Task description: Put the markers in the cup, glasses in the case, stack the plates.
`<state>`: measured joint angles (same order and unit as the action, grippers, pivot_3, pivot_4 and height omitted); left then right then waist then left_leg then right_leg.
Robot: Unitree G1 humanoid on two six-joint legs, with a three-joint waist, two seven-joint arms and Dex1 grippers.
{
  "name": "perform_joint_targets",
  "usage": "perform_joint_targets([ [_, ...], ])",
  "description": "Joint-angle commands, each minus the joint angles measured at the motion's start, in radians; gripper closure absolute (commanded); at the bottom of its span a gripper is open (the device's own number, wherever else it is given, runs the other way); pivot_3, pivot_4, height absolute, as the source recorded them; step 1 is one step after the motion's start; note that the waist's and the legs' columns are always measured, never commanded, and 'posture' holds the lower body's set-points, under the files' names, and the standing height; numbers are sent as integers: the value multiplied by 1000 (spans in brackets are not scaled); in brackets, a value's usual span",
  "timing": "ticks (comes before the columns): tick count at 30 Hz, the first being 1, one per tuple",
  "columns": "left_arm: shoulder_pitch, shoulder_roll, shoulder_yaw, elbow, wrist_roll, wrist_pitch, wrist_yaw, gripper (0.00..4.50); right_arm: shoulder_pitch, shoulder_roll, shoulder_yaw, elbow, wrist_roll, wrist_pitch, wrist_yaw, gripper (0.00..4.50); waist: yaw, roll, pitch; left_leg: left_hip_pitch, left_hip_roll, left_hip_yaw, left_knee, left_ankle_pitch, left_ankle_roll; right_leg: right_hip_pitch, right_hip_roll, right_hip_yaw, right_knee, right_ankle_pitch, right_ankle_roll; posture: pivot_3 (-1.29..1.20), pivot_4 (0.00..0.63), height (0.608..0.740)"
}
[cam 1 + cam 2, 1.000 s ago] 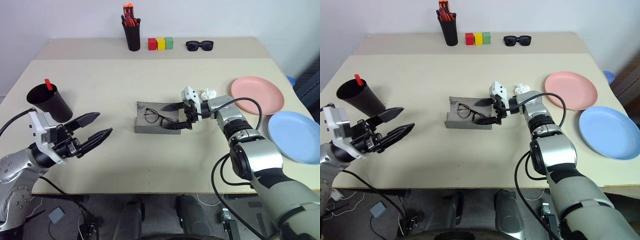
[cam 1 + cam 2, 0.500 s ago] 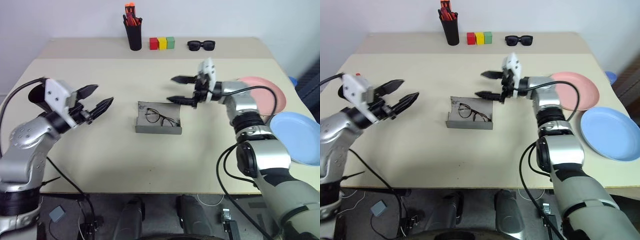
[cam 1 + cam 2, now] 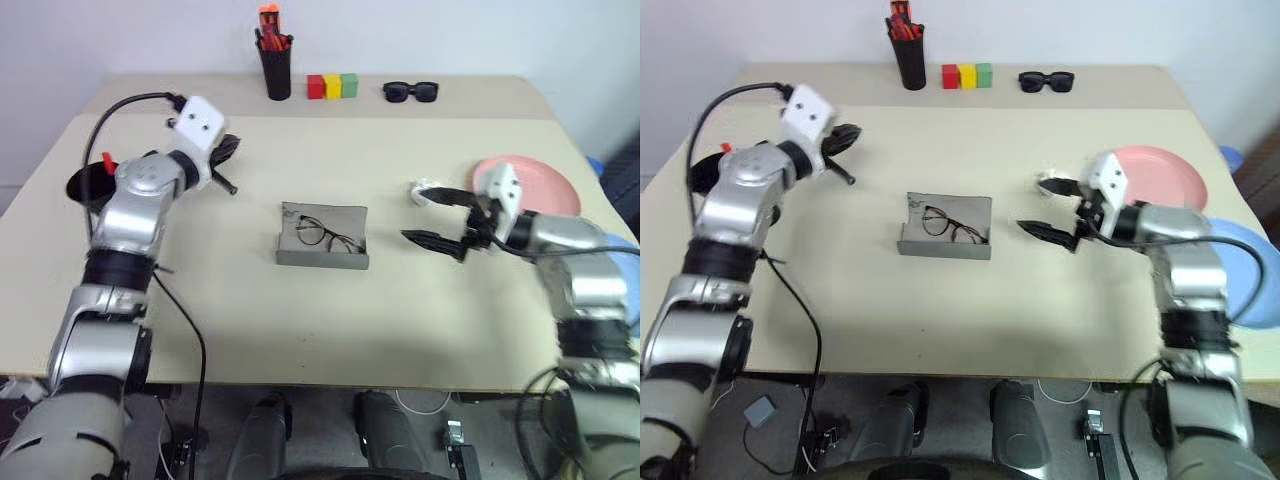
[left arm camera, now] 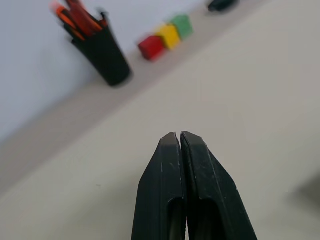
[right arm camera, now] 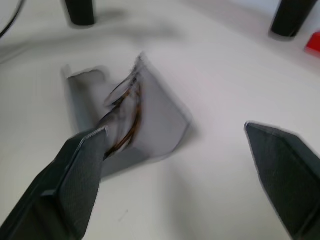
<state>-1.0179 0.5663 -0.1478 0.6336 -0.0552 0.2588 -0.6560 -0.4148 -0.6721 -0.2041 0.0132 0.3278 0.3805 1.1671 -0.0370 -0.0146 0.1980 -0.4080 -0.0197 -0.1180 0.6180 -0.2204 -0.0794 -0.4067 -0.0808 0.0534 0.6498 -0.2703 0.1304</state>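
left arm raised and stretched forward over the worktop, left gripper pinched closed, empty, fingers together in the wrist view. right arm bent out to the side, right gripper spread wide, empty, pointing at the case. grey hard-shell case lies open mid-worktop, thin wire-rimmed glasses inside. tapered black cup at left edge, red marker standing in it. smooth round pink plate at right.
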Motion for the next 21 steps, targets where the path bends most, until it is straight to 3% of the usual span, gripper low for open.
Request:
perform_joint_targets([
  [1, -136, -15, -85, 211, 93, -45, -145, 4455, 99, -69, -85, -173, 77, 91, -31, 0, -2, 0, 0, 0, -1, 0, 0, 0, 0, 0, 0, 0, -1, 0, 0, 0, 150, 740],
  [9, -312, -120, -146, 554, 220, -278, -224, 4455, 283, -95, -129, -314, 100, 116, -130, 0, -7, -1, 1, -1, 0, 0, 2, -1, 1, 0, 0, 0, 0, 0, 1, 0, 150, 740],
  [15, -345, -157, -139, 636, 266, -328, -221, 4455, 354, -78, -161, -311, 95, -19, -147, 0, -5, -2, 1, -1, -1, 0, 3, -1, 1, 1, -1, 0, 0, -1, 2, 0, 150, 740],
  [21, -340, -169, -133, 659, 293, -347, -218, 4455, 410, -45, -201, -229, 148, -220, -45, 0, -5, -2, 1, -1, -1, 0, 3, -1, 2, 1, -1, 0, 0, 0, 2, 0, 150, 740],
])
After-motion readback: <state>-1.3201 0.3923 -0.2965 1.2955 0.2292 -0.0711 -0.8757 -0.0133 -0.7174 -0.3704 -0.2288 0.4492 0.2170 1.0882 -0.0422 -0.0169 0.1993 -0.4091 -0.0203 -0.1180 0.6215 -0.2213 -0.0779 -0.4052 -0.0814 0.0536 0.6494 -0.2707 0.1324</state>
